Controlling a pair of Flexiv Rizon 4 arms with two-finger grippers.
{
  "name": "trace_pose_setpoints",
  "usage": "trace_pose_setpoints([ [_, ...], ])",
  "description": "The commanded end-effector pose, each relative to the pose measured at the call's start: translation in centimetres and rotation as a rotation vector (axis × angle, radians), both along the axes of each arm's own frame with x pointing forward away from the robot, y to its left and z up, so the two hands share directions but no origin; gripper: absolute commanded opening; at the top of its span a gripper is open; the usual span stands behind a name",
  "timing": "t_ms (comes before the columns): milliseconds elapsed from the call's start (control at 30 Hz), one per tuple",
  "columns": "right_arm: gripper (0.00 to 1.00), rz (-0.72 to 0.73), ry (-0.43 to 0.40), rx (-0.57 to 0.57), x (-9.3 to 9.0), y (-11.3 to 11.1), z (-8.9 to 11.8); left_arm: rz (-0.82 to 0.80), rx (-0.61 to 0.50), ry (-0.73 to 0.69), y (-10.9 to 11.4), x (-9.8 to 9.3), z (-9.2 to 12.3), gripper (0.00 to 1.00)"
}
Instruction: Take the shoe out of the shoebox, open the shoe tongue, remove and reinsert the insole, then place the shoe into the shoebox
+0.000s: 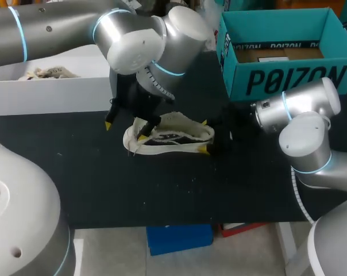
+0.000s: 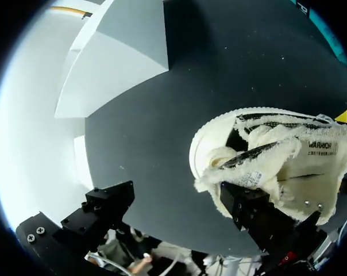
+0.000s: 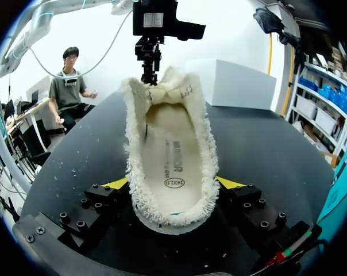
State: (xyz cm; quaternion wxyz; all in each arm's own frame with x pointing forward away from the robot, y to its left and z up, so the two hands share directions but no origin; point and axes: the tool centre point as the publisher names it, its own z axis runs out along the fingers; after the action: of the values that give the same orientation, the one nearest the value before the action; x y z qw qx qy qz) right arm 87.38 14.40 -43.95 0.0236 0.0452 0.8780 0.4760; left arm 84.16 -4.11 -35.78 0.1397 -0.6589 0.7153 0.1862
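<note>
A cream, fleece-lined shoe (image 1: 173, 135) stands upright on the black table, with its opening facing the camera. My right gripper (image 1: 203, 136) is shut on its heel; in the right wrist view both yellow tips press the sides of the shoe (image 3: 170, 155), and the printed insole (image 3: 172, 169) lies inside. My left gripper (image 1: 126, 130) hangs open over the toe end. One of its fingers (image 2: 251, 210) rests against the tongue area of the shoe (image 2: 288, 155), and the other stands apart over bare table. The teal shoebox (image 1: 288, 75) stands open at the back right.
A white box (image 1: 47, 95) stands at the back left with something cream inside (image 1: 44, 73); its corner (image 2: 122, 52) shows ahead of the left gripper. Bare black tabletop (image 1: 133, 190) stretches in front of the shoe to the table's front edge.
</note>
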Motion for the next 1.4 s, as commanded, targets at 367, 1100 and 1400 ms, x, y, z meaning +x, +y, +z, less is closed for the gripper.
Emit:
trace_pose_setpoints([
  [367, 0.0, 0.0, 0.0, -0.001, 0.1, 0.0, -0.3, -1.265, -0.617, 0.098, -5.8, 0.3, 8.4, 0.0],
  [1100, 0.0, 0.0, 0.0, -0.001, 0.1, 0.0, -0.3, -1.796, -1.047, 0.248, -8.2, 0.3, 8.0, 0.0],
  [1400, 0.0, 0.0, 0.0, -0.001, 0.1, 0.0, -0.3, -1.918, -1.115, 0.317, -9.7, 1.8, 8.1, 0.0],
])
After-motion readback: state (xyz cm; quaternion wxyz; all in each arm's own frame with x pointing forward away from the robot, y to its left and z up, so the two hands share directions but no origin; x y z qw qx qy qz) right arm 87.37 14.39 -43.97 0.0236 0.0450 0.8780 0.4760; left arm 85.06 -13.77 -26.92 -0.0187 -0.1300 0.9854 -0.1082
